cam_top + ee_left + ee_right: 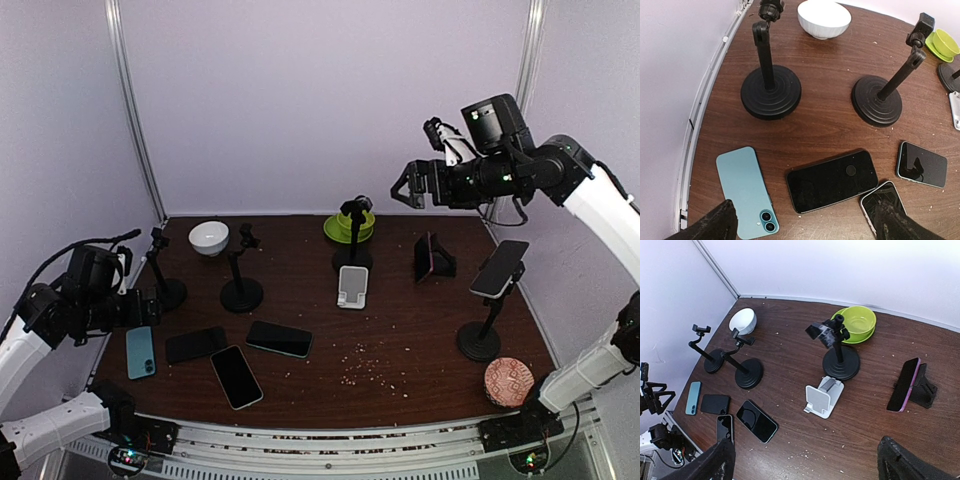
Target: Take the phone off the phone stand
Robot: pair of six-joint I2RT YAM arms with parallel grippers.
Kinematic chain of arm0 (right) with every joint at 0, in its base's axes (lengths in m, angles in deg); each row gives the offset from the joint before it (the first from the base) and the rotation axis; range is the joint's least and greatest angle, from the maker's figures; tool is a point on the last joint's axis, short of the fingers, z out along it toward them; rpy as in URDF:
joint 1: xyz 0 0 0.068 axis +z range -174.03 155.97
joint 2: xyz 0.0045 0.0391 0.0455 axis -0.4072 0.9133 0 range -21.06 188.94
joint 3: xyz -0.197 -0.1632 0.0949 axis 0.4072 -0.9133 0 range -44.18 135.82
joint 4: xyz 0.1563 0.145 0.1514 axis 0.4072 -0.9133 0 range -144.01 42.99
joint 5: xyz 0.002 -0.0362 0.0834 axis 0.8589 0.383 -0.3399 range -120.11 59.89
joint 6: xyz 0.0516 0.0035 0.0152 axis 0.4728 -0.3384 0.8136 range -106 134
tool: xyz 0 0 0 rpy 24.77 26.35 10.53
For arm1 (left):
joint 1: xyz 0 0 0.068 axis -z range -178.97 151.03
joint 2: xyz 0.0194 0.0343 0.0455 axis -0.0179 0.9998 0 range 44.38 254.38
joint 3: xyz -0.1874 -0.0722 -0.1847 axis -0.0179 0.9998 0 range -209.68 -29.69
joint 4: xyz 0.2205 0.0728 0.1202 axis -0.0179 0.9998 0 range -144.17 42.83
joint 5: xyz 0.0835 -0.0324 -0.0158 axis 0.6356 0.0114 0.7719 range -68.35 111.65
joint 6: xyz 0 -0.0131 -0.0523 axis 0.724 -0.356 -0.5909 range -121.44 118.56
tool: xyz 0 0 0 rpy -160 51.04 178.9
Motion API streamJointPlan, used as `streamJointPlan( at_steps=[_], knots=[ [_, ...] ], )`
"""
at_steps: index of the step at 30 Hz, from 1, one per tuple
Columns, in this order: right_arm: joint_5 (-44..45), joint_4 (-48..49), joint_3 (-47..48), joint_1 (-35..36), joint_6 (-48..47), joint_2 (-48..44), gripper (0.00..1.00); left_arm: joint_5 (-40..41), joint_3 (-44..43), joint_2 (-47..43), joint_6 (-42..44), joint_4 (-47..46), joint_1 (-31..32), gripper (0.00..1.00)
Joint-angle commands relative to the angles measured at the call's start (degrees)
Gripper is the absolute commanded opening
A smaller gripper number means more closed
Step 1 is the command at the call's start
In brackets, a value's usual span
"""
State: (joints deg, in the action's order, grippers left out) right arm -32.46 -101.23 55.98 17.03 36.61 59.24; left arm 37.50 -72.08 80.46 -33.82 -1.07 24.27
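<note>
Open air above the phone (499, 268); patterned bowl (510, 382) near the phone stand (481, 338).

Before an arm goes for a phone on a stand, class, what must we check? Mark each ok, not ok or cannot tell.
1. Phone on a stand: ok; one phone sits on the tall stand, a second phone leans on the low stand.
2. Right claw open: ok.
3. Left claw open: ok.
4. Right claw close to a stand: not ok; it hangs high up.
5. Tall stand's clamp tight: cannot tell.
</note>
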Motion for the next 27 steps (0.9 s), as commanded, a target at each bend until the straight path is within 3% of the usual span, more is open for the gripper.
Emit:
streamJointPlan(
  at_steps=[1,12,21,27],
  knots=[
    [2.3,-3.7,0.0,-3.1,-2.9,-2.3,1.0,0.5,-2.0,-0.1,-0.8,0.1,-0.2,0.98],
    [4.6,-6.9,7.6,-11.0,1.3,7.4,0.99,-2.7,-1.9,1.5,-0.4,0.0,-0.2,0.98],
    [4.9,-18.7,22.0,-15.0,3.5,20.3,0.97,-5.9,-2.0,4.1,0.3,0.0,-0.2,0.98],
    [5.1,-21.4,22.9,-16.9,5.1,26.4,0.93,-5.5,-2.3,4.6,0.3,0.1,-0.2,0.98]
  ],
)
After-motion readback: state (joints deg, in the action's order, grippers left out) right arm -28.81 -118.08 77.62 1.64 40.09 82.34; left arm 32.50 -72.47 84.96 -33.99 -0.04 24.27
